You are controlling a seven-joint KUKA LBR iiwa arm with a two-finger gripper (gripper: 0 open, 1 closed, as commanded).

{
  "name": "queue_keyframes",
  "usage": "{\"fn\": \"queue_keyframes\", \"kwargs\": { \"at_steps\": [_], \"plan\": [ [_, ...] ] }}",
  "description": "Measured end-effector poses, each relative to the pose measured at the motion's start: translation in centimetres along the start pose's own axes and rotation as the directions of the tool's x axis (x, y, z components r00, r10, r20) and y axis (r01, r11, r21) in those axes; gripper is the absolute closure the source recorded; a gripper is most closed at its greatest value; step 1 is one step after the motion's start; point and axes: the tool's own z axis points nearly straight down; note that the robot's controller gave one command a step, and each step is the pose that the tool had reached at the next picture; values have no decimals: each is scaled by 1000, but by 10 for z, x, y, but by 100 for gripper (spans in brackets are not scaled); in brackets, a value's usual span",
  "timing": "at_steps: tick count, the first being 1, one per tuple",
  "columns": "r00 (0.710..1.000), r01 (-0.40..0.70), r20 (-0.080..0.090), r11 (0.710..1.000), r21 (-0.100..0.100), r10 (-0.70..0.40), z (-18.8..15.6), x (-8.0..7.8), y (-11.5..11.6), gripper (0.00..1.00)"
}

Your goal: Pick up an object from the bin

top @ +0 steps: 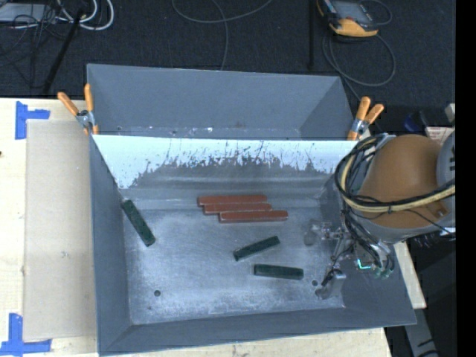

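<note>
My gripper [325, 285] hangs low at the bin's right side, near the front right corner, with nothing visible between its fingers. Closest to it lies a dark green bar [278, 272], flat on the floor just to its left. A second dark green bar [256, 248] lies tilted a little further up and left. Behind these, three reddish-brown bars [239, 207] lie side by side in a stepped stack near the middle of the bin.
Another dark green bar [138, 222] lies slanted against the left wall. The arm with its orange dome and cables overhangs the bin's right wall.
</note>
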Motion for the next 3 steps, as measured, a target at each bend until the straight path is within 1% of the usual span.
{"fn": "queue_keyframes", "kwargs": {
  "at_steps": [1, 2, 3],
  "plan": [
    [995, -104, 0, 995, -1, 104, 87, -4, 10, 0],
    [995, -99, 6, 995, 0, 99, 84, -6, 10, 100],
    [993, -120, 17, 993, -1, 120, -84, 0, 24, 100]
  ]
}}
